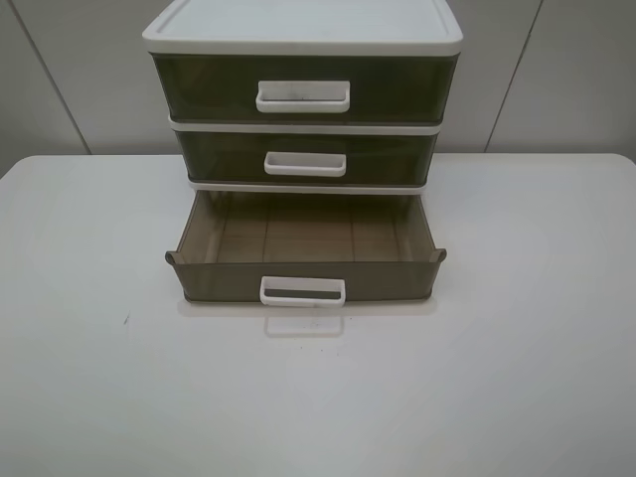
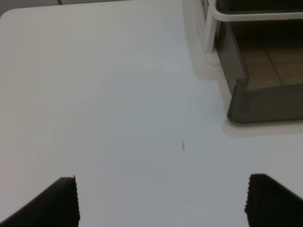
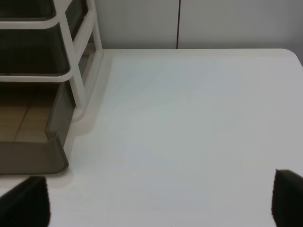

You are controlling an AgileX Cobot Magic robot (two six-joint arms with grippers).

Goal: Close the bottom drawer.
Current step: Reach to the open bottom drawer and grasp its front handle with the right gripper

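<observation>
The bottom drawer point(image 1: 303, 278) is pulled out toward the table's front, empty, with a white loop handle point(image 1: 302, 290) on its smoky-brown front. Its left front corner shows in the left wrist view point(image 2: 262, 101) and its right front corner in the right wrist view point(image 3: 33, 158). The middle drawer point(image 1: 305, 159) and the top drawer point(image 1: 303, 91) are shut in the white-framed cabinet point(image 1: 303, 30). Neither gripper shows in the exterior high view. My left gripper point(image 2: 161, 201) is open over bare table, left of the drawer. My right gripper point(image 3: 161, 203) is open over bare table, right of the drawer.
The cabinet stands at the back middle of a white table point(image 1: 119, 397). A small dark speck point(image 1: 125, 320) lies on the table at front left, also in the left wrist view point(image 2: 183, 145). A grey panelled wall point(image 1: 556, 70) is behind.
</observation>
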